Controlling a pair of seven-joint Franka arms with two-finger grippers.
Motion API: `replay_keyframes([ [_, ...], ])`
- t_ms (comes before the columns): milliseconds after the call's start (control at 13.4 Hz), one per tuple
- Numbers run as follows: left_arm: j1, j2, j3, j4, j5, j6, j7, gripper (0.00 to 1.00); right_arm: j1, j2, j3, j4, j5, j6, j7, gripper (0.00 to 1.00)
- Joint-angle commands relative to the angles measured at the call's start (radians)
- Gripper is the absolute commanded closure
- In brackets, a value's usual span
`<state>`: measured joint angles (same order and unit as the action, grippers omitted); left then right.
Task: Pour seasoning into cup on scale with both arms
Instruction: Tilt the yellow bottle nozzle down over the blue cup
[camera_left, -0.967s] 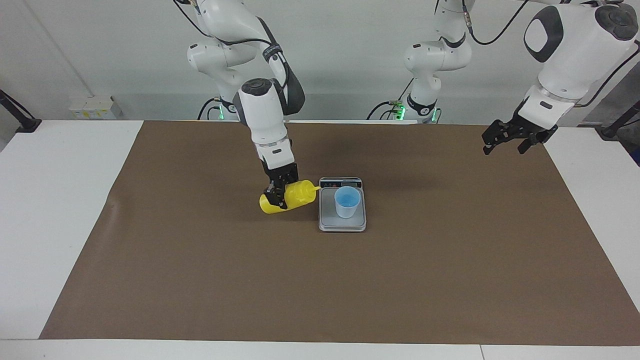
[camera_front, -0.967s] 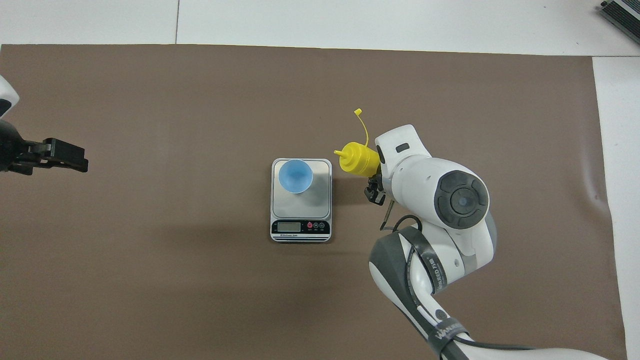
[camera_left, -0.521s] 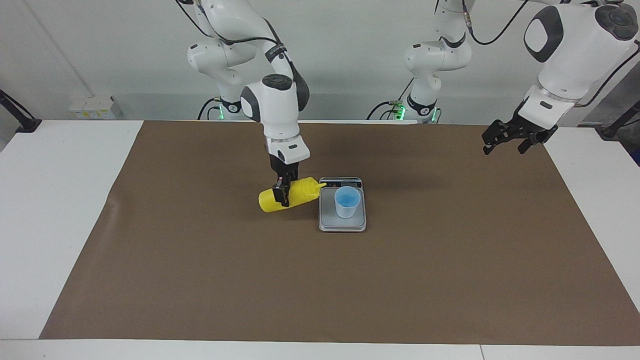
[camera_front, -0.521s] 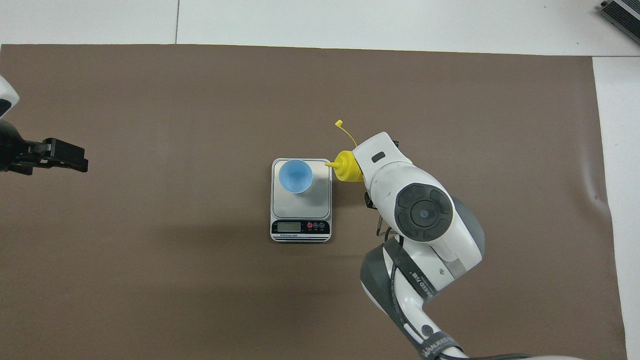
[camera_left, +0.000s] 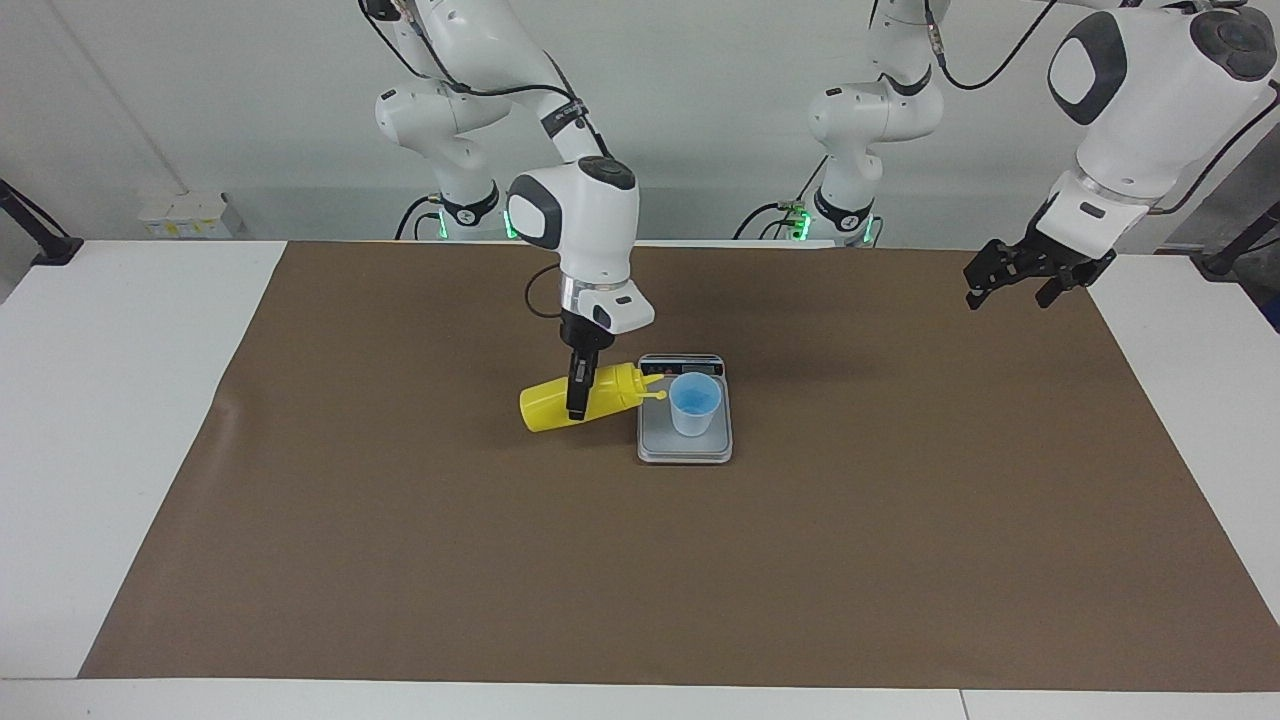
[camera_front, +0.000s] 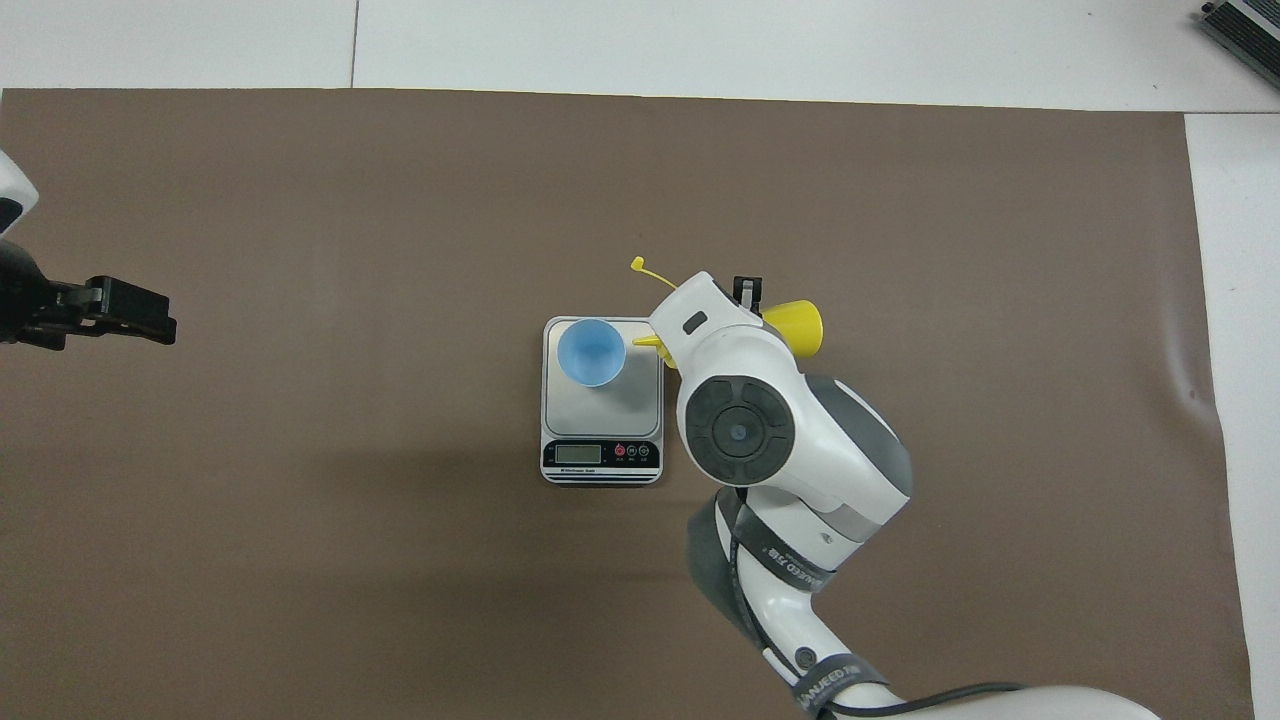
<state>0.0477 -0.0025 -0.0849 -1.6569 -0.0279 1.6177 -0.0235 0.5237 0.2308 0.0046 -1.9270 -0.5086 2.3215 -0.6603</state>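
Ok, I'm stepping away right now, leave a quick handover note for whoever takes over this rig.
Right gripper: shut on the yellow bottle, holding it tipped on its side above the mat, nozzle aimed at the cup and just short of its rim.
Left gripper: open, empty, waiting in the air over the mat's edge at the left arm's end of the table.
Cup stands upright on the scale, whose display strip is on the edge nearer the robots.
Done: bottle picked up, tilted, brought to the scale.
Left: bring the nozzle over the cup and pour. No seasoning can be seen in the cup.
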Motion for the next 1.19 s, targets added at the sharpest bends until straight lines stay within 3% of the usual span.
replay_keyframes([
  [0, 0.011, -0.03, -0.004, -0.032, 0.013, 0.011, 0.008, 0.0, 0.036, 0.062, 0.003, 0.098, -0.095, -0.089, 0.021, 1.0],
  [372, 0.011, -0.028, -0.004, -0.032, 0.013, 0.011, 0.008, 0.0, 0.042, 0.07, 0.003, 0.103, -0.208, -0.158, 0.019, 1.0],
  [1116, 0.011, -0.03, -0.004, -0.032, 0.013, 0.011, 0.008, 0.0, 0.131, 0.165, 0.003, 0.262, -0.294, -0.367, 0.053, 1.0],
])
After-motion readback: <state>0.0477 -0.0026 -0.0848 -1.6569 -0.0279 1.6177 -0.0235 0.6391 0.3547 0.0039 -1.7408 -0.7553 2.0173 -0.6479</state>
